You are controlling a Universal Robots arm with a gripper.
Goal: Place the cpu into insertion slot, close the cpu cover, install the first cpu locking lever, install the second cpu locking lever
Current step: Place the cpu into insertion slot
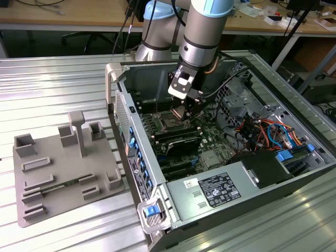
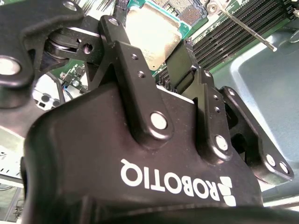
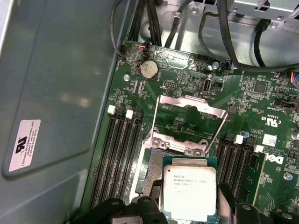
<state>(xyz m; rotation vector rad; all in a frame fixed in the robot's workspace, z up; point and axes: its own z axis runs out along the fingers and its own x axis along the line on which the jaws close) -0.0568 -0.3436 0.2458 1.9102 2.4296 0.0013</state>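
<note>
1. The gripper (image 2: 149, 46) is nearest. Its body is matt black, with thick jointed links and bright round screws, and it carries large white letters. Its fingers (image 2: 119, 46) press on two opposite edges of the cpu (image 3: 189, 189), so it pinches the chip.
2. The cpu is a flat square with a silver-grey metal top and a green rim, with small dark print on the top. It hangs just above the insertion slot (image 3: 153, 175) and covers part of it. I cannot tell if the two touch.
3. The slot is a dark square with a fine grid of contacts and a silvery rim.
4. The cpu cover (image 3: 191, 103) is a thin silvery frame with a square cut-out. It stands open at the far edge of the slot. A thin metal rod (image 2: 245, 29) lies beside the slot.
5. Long black memory slots (image 3: 117, 154) run on both sides of the slot on the green board (image 3: 187, 79), which has white print. A round shiny coin battery (image 3: 149, 69) sits beyond the slot.
6. Farther from the slot, the smooth grey case wall (image 3: 60, 70) bears a white label (image 3: 23, 145) with black print.
7. The open computer case (image 1: 126, 113) lies on a ribbed metal table (image 1: 52, 84). A grey plastic fixture (image 1: 63, 168) is well apart from the slot, toward the exterior view's left.
</note>
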